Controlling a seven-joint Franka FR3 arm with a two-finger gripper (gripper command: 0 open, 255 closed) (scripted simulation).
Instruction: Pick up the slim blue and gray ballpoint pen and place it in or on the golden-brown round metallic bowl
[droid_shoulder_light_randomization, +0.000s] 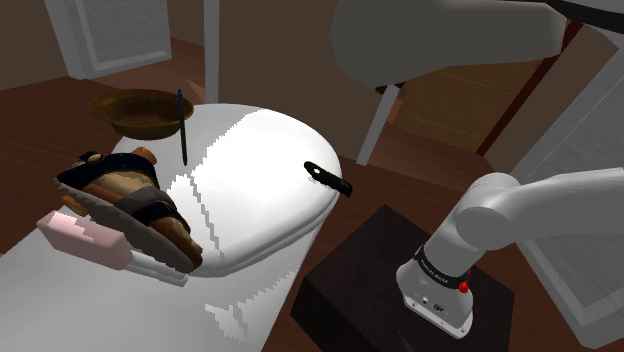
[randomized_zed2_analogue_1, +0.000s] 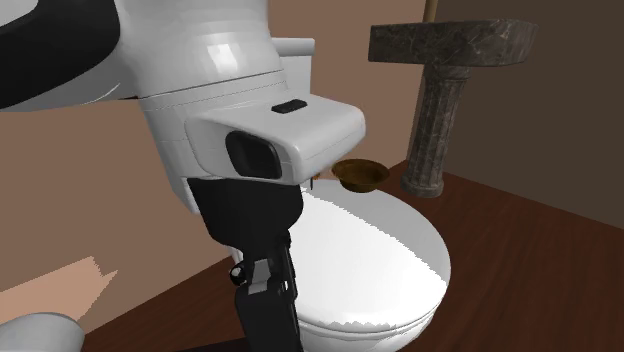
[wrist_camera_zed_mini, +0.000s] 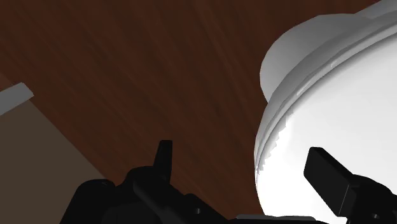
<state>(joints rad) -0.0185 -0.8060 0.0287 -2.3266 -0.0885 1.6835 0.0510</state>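
Fingers (wrist_camera_zed_mini: 164, 159) of the all-black two-finger gripper (wrist_camera_zed_mini: 240, 153) are spread with nothing between them. We see it over the dark wood floor (wrist_camera_zed_mini: 127, 63), beside the white oval toilet lid (droid_shoulder_light_randomization: 260, 170). The slim dark pen (droid_shoulder_light_randomization: 183, 125) lies on the lid, just beside the golden-brown round bowl (droid_shoulder_light_randomization: 140, 112). A brown-and-black sandal (droid_shoulder_light_randomization: 130, 200) and a pink block (droid_shoulder_light_randomization: 85, 238) crowd the shoulder view's left. A grey stone pedestal basin (randomized_zed2_analogue_1: 450, 70) stands against the brown wall.

White toilet (droid_shoulder_light_randomization: 262, 195) bearing a pink block (droid_shoulder_light_randomization: 82, 234) and small black object (droid_shoulder_light_randomization: 328, 178); stone pedestal basin (randomized_zed2_analogue_1: 446, 92) nearby.
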